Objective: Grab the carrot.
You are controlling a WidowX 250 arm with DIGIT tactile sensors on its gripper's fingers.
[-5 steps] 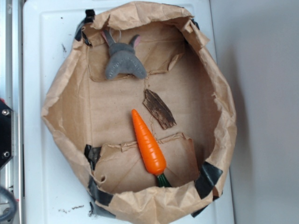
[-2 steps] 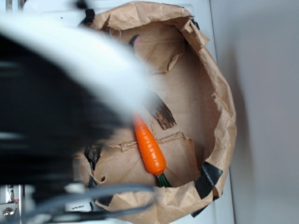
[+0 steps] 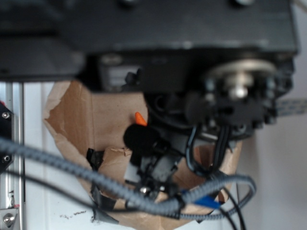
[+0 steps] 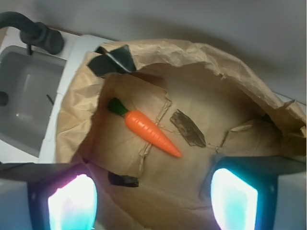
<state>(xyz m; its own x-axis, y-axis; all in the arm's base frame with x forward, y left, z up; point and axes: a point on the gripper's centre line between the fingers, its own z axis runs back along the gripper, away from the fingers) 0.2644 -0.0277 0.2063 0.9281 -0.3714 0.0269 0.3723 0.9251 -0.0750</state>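
1. One carrot point(image 4: 152, 132) lies inside a shallow brown paper bag point(image 4: 225, 72) with rolled-down sides, near the middle of its floor. It lies on its side, green stem end pointing toward the taped corner of the bag, thin tip pointing toward the bag's centre.

2. One small dark wood piece point(image 4: 188, 128) lies just beside the carrot's tip, apart from it.

3. One gripper point(image 4: 152, 199) hangs above the bag, empty. Its two fingers point(image 4: 72, 201) glow at the bottom corners of the wrist view, spread wide with clear space between them. The carrot sits beyond that gap, not yet between the fingers.

4. From the outside camera, the robot arm point(image 3: 192, 72) blocks nearly everything. Only an orange sliver of the carrot point(image 3: 140, 118) and part of the bag's wall point(image 3: 62, 110) show past it.

5. To do this step well, I would judge the gripper should shift forward until the carrot's thick middle sits between the fingers, turn so they close across the carrot's width rather than along its length, then come straight down.

6. The plastic looks glossy and tapered, so a squeeze near the tip could slip; the fatter half seems safer. Keeping clear of the wood piece and the crumpled paper folds would help too.

7. One sink point(image 4: 24, 100) with one dark tap point(image 4: 33, 31) sits beside the bag.
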